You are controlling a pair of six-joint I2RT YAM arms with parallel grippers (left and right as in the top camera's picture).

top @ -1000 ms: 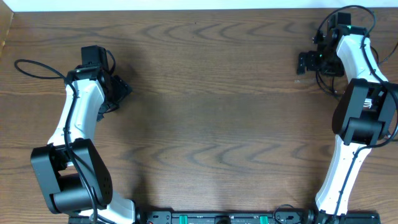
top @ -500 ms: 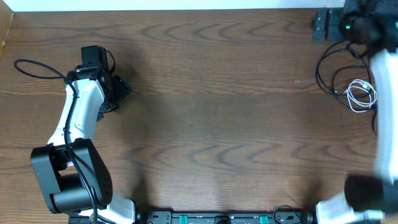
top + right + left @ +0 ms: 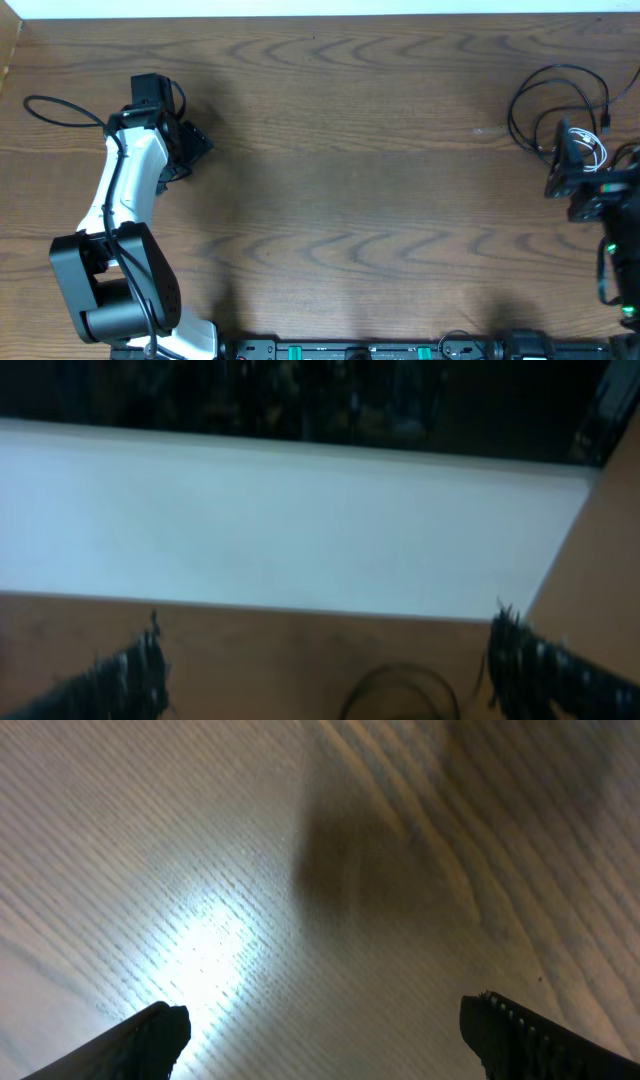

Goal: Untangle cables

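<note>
Fingers (image 3: 150, 1038) of the left gripper (image 3: 330, 1040) gape wide over wood table (image 3: 300, 840), gripping nothing. Right wrist: right gripper (image 3: 330, 675) spread too, empty, blurred black loop below. Overhead: cables (image 3: 594, 152) hug the far-right edge, right gripper high above them.

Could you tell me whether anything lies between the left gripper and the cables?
Nothing visible does. Only wooden table surface lies between the left gripper and the cables at the far right. The right gripper sits over part of them.
</note>
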